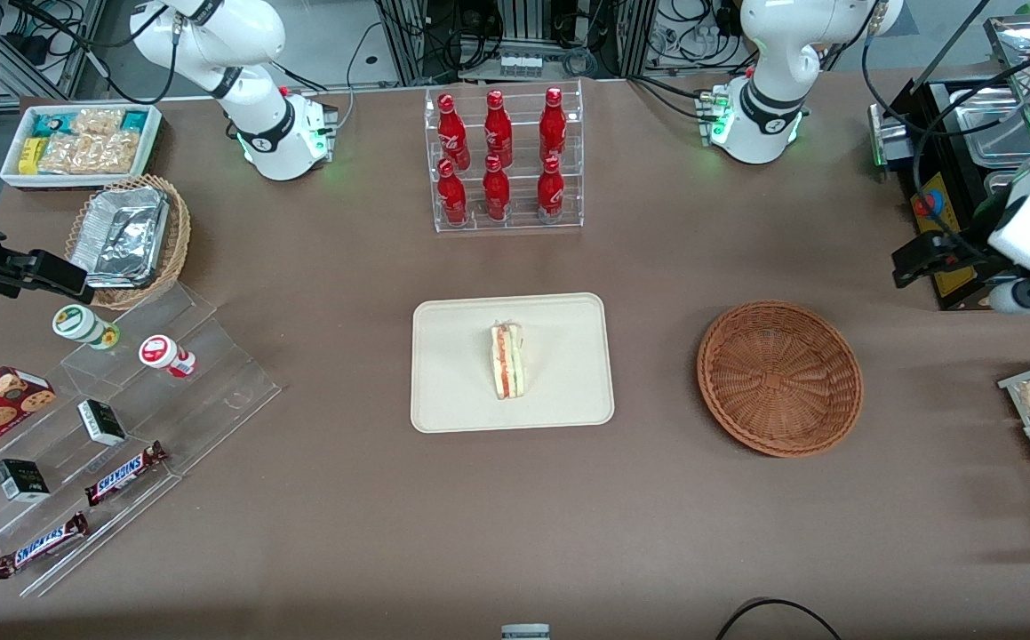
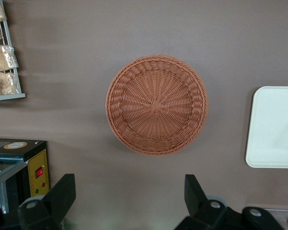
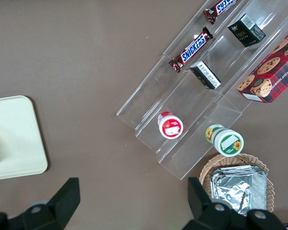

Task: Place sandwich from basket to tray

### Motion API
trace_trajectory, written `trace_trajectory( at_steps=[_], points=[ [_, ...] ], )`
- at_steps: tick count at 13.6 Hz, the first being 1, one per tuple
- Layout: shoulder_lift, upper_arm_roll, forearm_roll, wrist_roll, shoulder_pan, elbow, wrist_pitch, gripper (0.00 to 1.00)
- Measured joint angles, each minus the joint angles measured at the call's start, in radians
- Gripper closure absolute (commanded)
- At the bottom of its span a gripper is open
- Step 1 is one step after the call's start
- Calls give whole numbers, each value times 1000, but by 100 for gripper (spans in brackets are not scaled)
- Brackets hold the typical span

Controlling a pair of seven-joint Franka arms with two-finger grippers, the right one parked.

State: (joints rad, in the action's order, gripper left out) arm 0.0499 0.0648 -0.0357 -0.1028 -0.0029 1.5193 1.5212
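We see the sandwich [image 1: 508,361] standing on its edge near the middle of the tray [image 1: 452,391], filling stripe facing up. At the tray's 3 o'clock in the front view, well apart, sits the basket [image 1: 779,378], with nothing in it. The gripper [image 2: 127,199] hangs high above the table near the basket, toward the working arm's end; its fingers [image 2: 62,194] are spread wide and hold nothing.

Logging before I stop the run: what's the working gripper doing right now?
Gripper: open, holding nothing, raised above the table beside the empty basket. The sandwich lies on the tray.
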Motion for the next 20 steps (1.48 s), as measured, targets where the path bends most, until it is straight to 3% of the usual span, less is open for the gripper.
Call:
trace_trajectory(
  at_steps=[7, 20],
  points=[
    [-33, 3, 67, 33, 7, 18, 10, 0],
    [-31, -23, 66, 40, -51, -6, 12, 0]
  ],
)
